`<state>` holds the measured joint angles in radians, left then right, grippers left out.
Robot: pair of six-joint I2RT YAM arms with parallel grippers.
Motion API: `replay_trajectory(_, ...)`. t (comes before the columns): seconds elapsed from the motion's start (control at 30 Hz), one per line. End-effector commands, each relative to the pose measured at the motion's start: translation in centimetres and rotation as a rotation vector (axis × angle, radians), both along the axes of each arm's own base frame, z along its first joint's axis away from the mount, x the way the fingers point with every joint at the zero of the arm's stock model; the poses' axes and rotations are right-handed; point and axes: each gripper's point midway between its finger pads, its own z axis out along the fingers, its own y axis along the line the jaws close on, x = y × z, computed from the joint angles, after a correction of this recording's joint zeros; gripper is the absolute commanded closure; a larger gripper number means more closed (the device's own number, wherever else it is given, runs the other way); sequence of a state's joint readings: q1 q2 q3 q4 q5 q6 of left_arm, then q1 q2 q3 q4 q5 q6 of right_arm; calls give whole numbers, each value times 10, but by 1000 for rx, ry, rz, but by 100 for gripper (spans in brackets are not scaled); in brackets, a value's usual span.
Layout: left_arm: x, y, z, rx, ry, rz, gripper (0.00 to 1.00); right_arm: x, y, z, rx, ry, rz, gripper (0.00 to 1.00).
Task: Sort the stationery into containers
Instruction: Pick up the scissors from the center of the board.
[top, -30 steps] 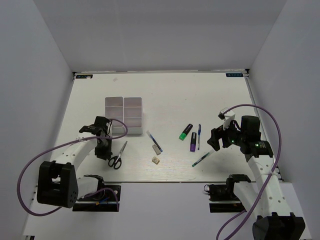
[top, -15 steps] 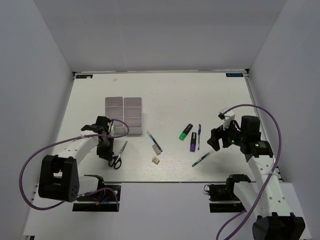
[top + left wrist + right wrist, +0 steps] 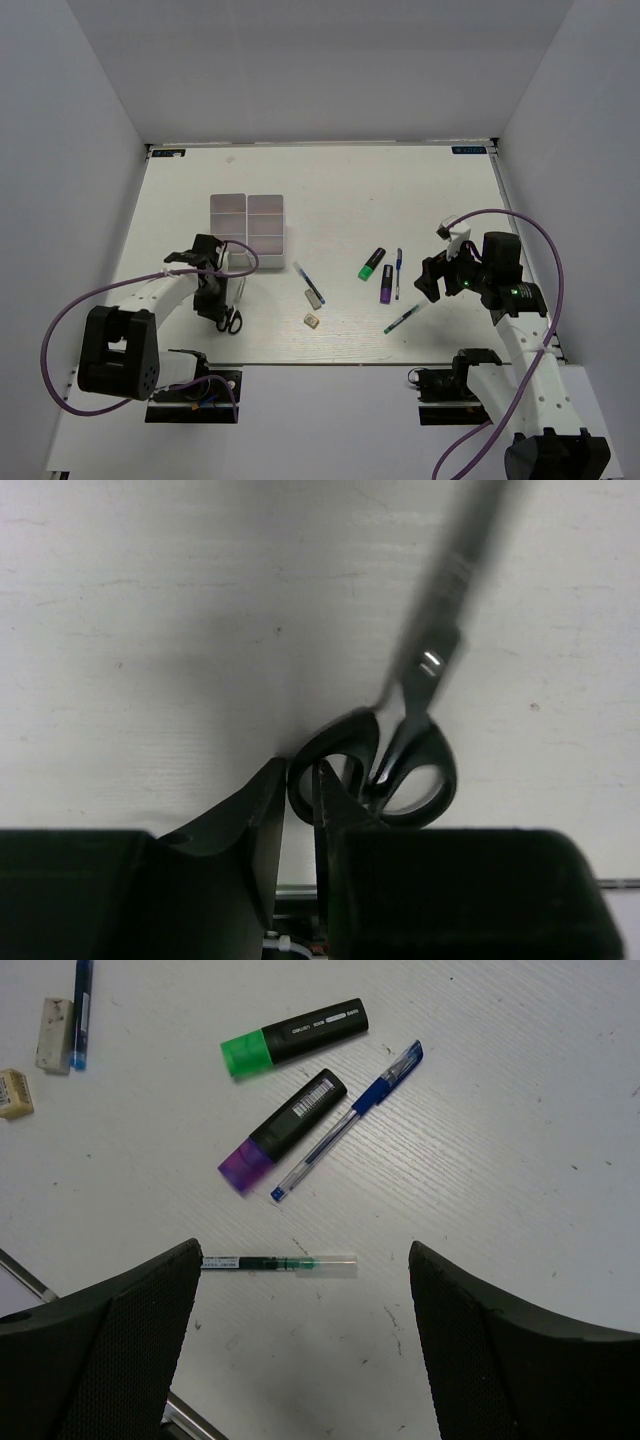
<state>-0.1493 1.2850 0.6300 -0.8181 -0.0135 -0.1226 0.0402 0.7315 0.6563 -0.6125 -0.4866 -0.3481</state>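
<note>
Your left end effector (image 3: 298,792) is low at the near left of the counter (image 3: 330,190), its fingers pinched together on the rim of one handle loop of the black scissors (image 3: 402,748), which are tipping up with their blades pointing far. The white organiser tray (image 3: 248,222) sits just beyond them. Your right end effector (image 3: 432,280) hangs spread wide above the green pen (image 3: 280,1263). Farther off lie the purple highlighter (image 3: 283,1132), the green highlighter (image 3: 294,1036) and a blue pen (image 3: 347,1122).

One overhead, two wrists (close, downward)
</note>
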Motion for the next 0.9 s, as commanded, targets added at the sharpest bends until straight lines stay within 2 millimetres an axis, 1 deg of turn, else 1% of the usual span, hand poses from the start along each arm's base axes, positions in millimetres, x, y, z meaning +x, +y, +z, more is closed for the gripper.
replay_trajectory(0.0, 4, 7, -9, 29, -30, -11, 72, 0, 3, 11, 15, -33, 17, 14)
replay_trajectory(0.13, 5, 6, -14, 23, -31, -21, 71, -1, 4, 11, 17, -35, 21, 14)
replay_trajectory(0.17, 4, 6, -16, 28, -32, -24, 67, -1, 4, 12, 16, -38, 20, 14)
replay_trajectory(0.27, 3, 8, -20, 36, -25, -21, 67, -1, 3, 13, 17, -44, 20, 14)
replay_trajectory(0.3, 4, 9, -20, 41, -24, -19, 68, -1, 4, 13, 17, -44, 21, 14)
replay_trajectory(0.33, 2, 9, -21, 42, -17, -15, 72, -1, 4, 13, 18, -44, 22, 14)
replay_trajectory(0.37, 3, 9, -21, 42, -15, -15, 83, -1, 3, 13, 16, -44, 20, 14)
replay_trajectory(0.47, 3, 8, -17, 42, -23, -16, 100, -1, 4, 13, 17, -45, 23, 14)
replay_trajectory(0.53, 5, 7, -13, 39, -46, -26, 100, -1, 4, 14, 20, -47, 23, 14)
replay_trajectory(0.6, 6, 5, -4, 38, -82, -29, 100, -1, 4, 14, 19, -49, 24, 14)
replay_trajectory(0.63, 8, 0, 0, 24, -99, -39, 100, -2, 4, 15, 20, -52, 23, 14)
replay_trajectory(0.67, 10, -2, 11, 15, -146, -46, 100, -2, 5, 15, 22, -50, 25, 14)
replay_trajectory(0.7, 12, -7, 17, 1, -167, -47, 100, -2, 4, 15, 22, -53, 25, 14)
replay_trajectory(0.73, 7, -15, 22, -35, -162, -68, 100, -2, 5, 15, 22, -51, 27, 14)
replay_trajectory(0.77, 13, -19, 36, -55, -213, -71, 100, -2, 5, 16, 24, -53, 27, 14)
replay_trajectory(0.8, 11, -25, 45, -81, -237, -89, 100, -2, 5, 15, 24, -53, 27, 14)
replay_trajectory(0.83, 2, -33, 55, -124, -221, -105, 100, -2, 6, 15, 26, -50, 31, 14)
replay_trajectory(0.87, 4, -40, 68, -145, -245, -135, 100, -3, 6, 15, 26, -50, 31, 14)
